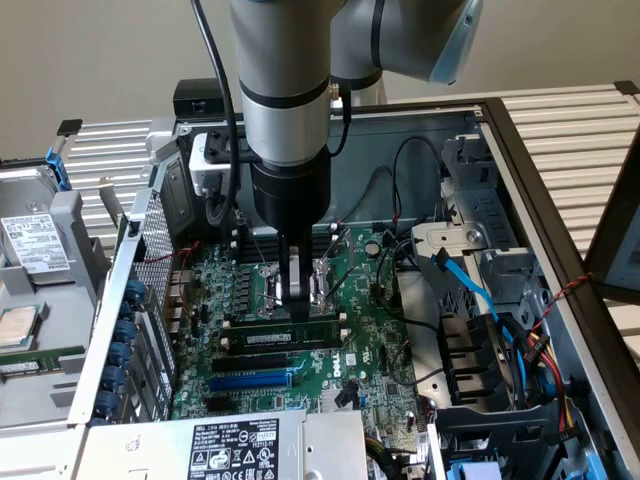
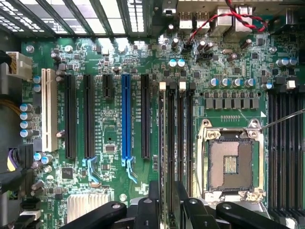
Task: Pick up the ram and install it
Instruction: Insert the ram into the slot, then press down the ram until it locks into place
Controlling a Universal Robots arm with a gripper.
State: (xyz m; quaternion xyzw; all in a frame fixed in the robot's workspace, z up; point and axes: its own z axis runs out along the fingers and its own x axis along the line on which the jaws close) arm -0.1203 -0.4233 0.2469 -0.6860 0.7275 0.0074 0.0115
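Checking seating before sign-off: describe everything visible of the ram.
The ram is a long, narrow green board with dark chips and a white label on its side. It stands on edge on the motherboard, next to the CPU socket and parallel to the blue slot. The open gripper straddles its middle; contact unclear.

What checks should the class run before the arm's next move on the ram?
1. Gripper open: ok.
2. Gripper above the ram, near its middle: ok.
3. Ram gripped: not ok, the fingers are not closed on it.
4. Ram pressed fully into its slot: cannot tell.
5. Red and black wire away from the memory slots: ok.
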